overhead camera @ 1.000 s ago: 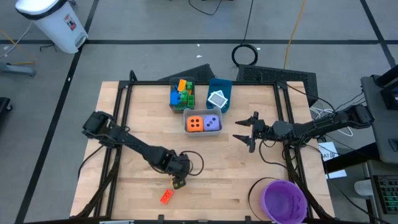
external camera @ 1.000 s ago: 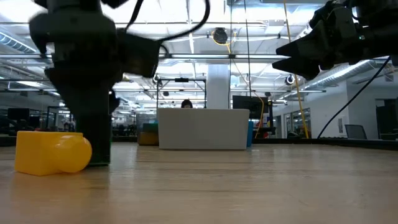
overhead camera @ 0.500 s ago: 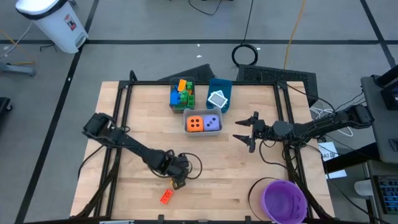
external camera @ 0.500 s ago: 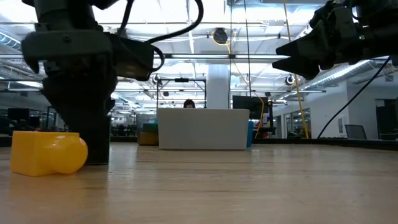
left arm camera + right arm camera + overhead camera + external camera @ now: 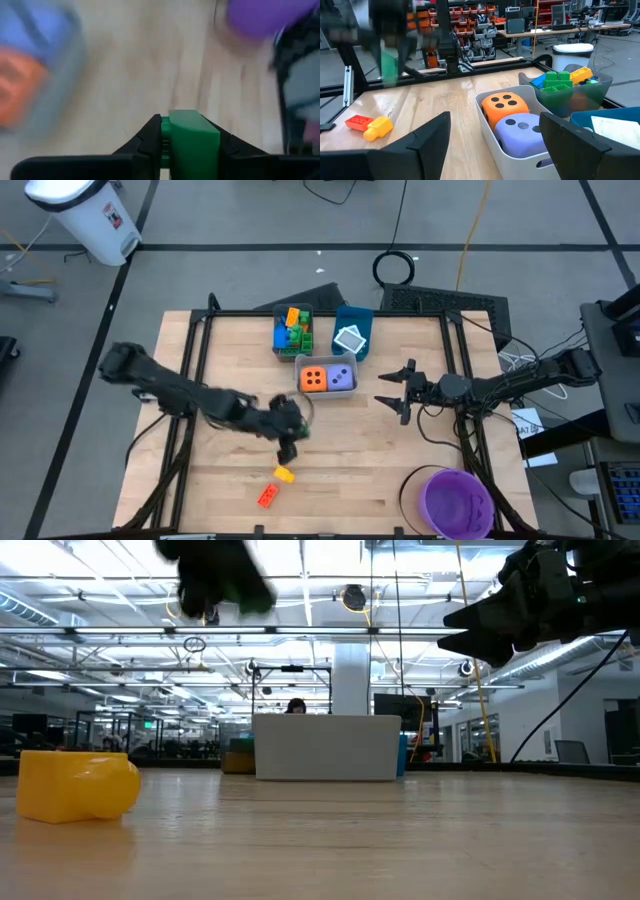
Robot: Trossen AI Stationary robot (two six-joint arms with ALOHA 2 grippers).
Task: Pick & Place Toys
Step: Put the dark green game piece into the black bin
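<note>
My left gripper [image 5: 290, 442] hangs over the table's middle, shut on a green brick [image 5: 192, 140], which also shows as a green blur [image 5: 389, 67] in the right wrist view. A yellow brick [image 5: 284, 474] and a red brick [image 5: 267, 497] lie flat on the table near the front edge, below that gripper. My right gripper [image 5: 392, 392] waits open and level at the right, facing the grey bin [image 5: 302, 390] with an orange die [image 5: 506, 107] and a purple die [image 5: 520, 135]. My left gripper pinches the green brick between its two fingers, one on each of two opposite sides [image 5: 165, 137]. The fingers slant down toward the table. The brick is lifted clear of the table.
At the far edge stand a grey bin [image 5: 280, 352] of mixed bricks and a blue bin [image 5: 366, 315] with a white-teal tile [image 5: 349, 339]. A round purple bowl [image 5: 457, 502] sits at the front right corner. Bare wood lies at the left and between the arms.
My left gripper has risen from the table beside the yellow brick and gone toward the far edge, carrying the green brick up clear of the wood. The yellow brick, hidden under the gripper in the high view before, now lies uncovered.
</note>
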